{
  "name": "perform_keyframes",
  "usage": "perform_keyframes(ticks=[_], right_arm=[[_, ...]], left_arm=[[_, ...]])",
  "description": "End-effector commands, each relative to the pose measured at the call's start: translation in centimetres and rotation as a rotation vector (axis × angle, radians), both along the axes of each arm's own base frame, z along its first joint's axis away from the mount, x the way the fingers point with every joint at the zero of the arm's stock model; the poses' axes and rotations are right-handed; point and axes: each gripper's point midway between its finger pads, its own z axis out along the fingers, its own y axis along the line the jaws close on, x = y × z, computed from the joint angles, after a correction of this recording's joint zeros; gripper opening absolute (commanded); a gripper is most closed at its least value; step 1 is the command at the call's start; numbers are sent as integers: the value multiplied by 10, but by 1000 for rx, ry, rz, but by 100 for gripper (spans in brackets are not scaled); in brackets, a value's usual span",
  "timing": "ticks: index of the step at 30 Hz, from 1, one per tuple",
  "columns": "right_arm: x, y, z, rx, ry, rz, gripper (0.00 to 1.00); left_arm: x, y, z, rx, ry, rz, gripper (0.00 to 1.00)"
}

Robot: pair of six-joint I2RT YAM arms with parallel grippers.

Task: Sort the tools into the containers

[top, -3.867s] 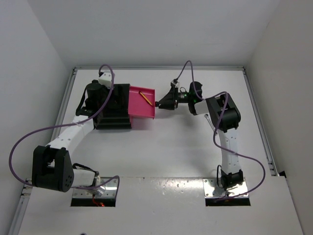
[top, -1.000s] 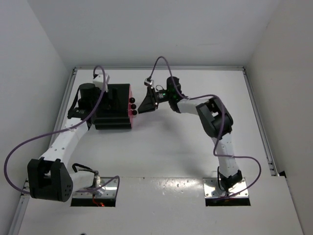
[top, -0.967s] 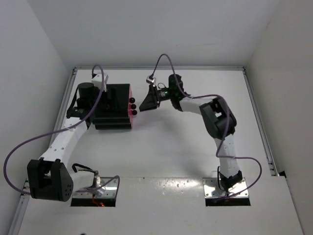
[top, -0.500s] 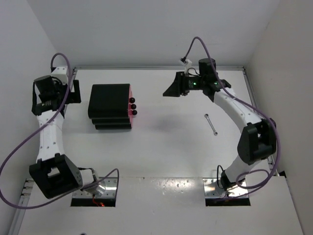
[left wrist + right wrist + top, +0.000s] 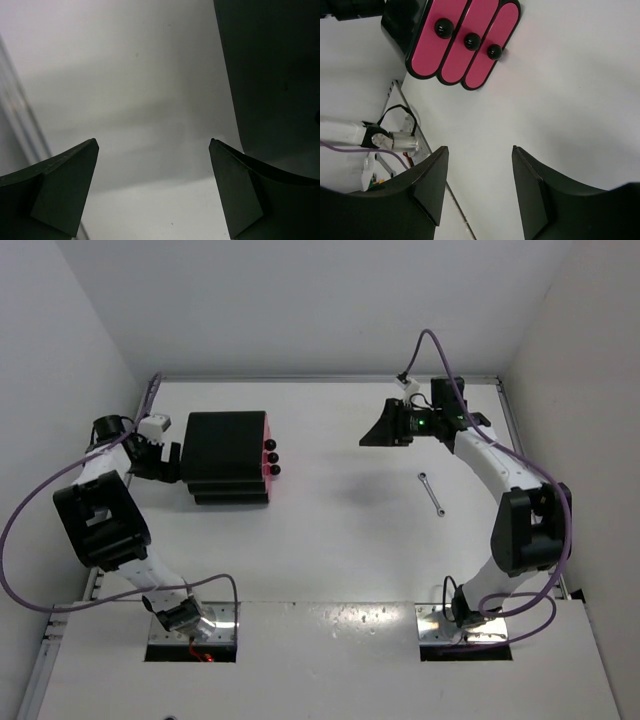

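The squat black cabinet stands at the left of the table, its three pink drawers pushed in, round black knobs facing right. A thin silver wrench lies on the table at the right. My right gripper hovers open and empty at the back right, well clear of the cabinet and up-left of the wrench. My left gripper is open and empty just left of the cabinet, whose black side fills the right of the left wrist view. The other tools are out of view.
A metal rail runs along the table's left edge, another rail along the right. White walls close the back and sides. The arm bases sit at the near edge.
The pink drawer that stood open with a yellow tool is now shut. My right gripper pulled back to the right and opened wider. The left arm swung away, then returned beside the cabinet.
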Motion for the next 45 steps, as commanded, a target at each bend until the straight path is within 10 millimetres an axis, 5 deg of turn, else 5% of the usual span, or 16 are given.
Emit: perform_keyframes(ticks=[1,10,23,45], right_arm=[[-2,1,21,20,-90,23,54],[0,-1,19,24,-80,21,56],[0,-8,12,24,-54,-1,56],[9,-51,8,-10,-36,-131,59]], left_arm=[[5,-6,-19,-43,-4,-83,100],[4,-23,-69,-189,56,17,100],[11,-74,-67,-112,50,-91,100],[27,-202,-58,-127,15,-235,100]])
